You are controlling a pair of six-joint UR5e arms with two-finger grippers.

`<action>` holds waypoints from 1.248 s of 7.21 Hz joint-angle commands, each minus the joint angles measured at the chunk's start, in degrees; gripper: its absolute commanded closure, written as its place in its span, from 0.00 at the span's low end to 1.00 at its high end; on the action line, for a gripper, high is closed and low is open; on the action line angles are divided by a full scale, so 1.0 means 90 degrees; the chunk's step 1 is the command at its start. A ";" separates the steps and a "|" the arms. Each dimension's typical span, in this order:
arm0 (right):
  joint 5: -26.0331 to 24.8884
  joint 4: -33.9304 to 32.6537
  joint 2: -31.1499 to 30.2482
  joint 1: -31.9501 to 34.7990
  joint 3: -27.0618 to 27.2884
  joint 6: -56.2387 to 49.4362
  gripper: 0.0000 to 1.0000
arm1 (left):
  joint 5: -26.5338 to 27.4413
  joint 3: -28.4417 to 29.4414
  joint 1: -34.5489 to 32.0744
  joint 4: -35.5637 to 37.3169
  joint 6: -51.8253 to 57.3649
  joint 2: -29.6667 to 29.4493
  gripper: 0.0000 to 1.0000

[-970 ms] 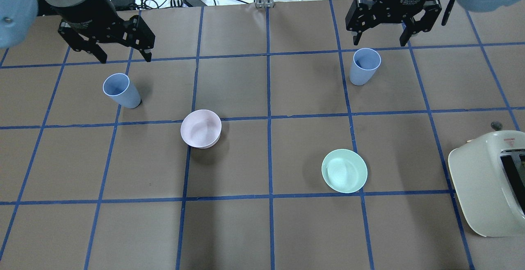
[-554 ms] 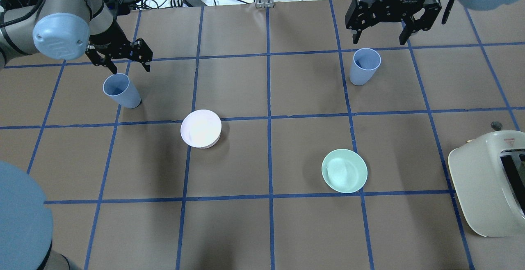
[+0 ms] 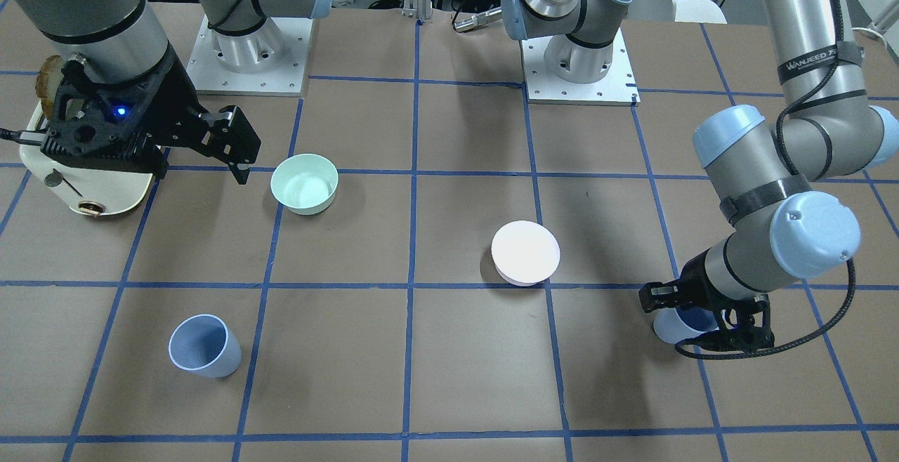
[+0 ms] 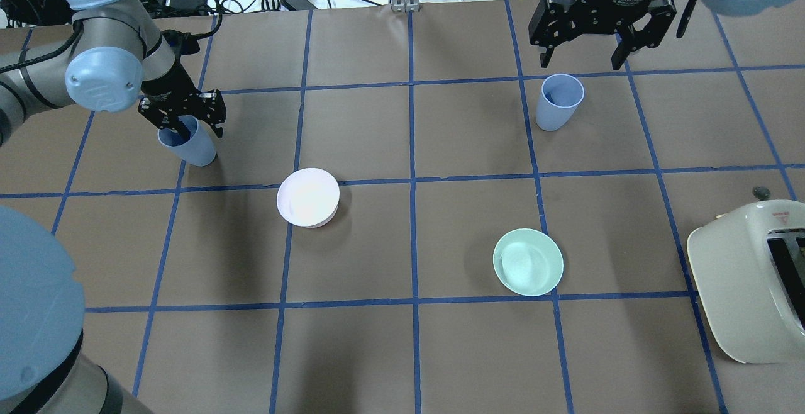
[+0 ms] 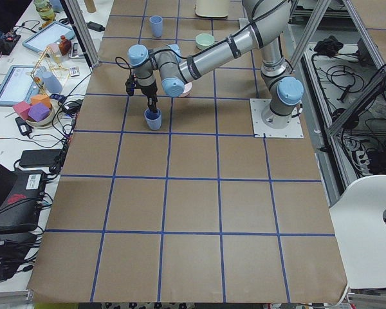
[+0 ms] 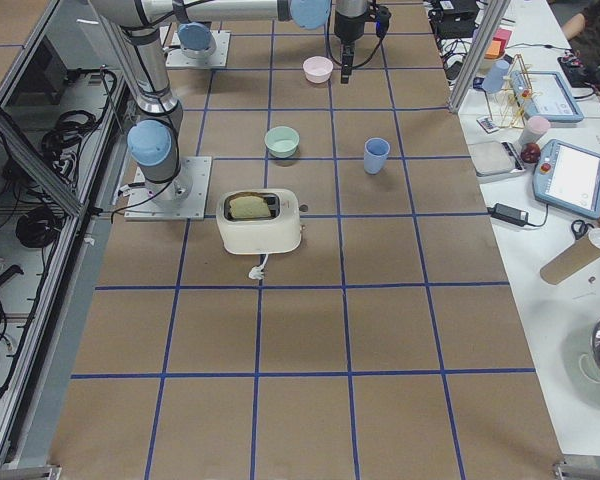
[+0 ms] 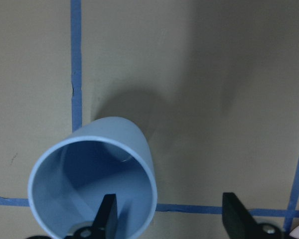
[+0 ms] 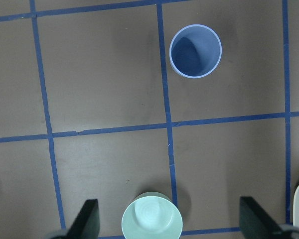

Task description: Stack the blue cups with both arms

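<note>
The table [image 4: 402, 351] was covered in brown paper, ruled into squares by blue tape. My left arm [image 4: 100, 68] was bent low over its far left part with the wrist turned down. My left fingers [image 7: 108, 216] pointed at the table and stood apart. They straddled the wall of the left blue cup [image 4: 200, 150]: one finger dipped into its mouth, and the other stood outside, beside the cup and clear of it. The cup stood upright, mouth up, and I was not clamped on it. Whether the inner finger touched the wall I could not tell.

My right arm [image 3: 91, 20] hung high over the right side. My right fingers [image 8: 87, 219] pointed straight down, spread wide and holding nothing. The right blue cup [image 4: 560, 102] stood upright on the table far beneath them. In my wrist view it lay ahead of the fingers, well apart from them.

I counted two blue cups, well apart from each other, each standing alone and neither inside the other. There was one pale pink bowl [image 4: 308, 197] and one mint-green bowl [image 4: 528, 262], both nearer my base than the cups. One cream toaster [image 4: 748, 282] sat at the table's right edge.
</note>
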 commanded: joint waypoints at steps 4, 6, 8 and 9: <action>0.0005 -0.0006 0.0004 0.0000 -0.0008 -0.0007 0.00 | 0.0330 0.0270 -0.0695 0.0061 -0.0066 0.0305 1.00; -0.0005 0.0004 0.0004 0.0000 -0.0008 -0.0017 0.00 | -0.0117 0.0971 -0.1836 -0.0007 -0.1017 0.0170 1.00; 0.0005 -0.0006 0.0004 0.0000 0.0001 -0.0007 0.00 | -0.0527 0.0994 -0.2755 0.0002 -0.2035 0.0082 1.00; 0.0005 -0.0006 0.0004 -0.0010 -0.0008 -0.0027 0.00 | -0.0588 0.0946 -0.3243 0.0012 -0.2310 0.0062 1.00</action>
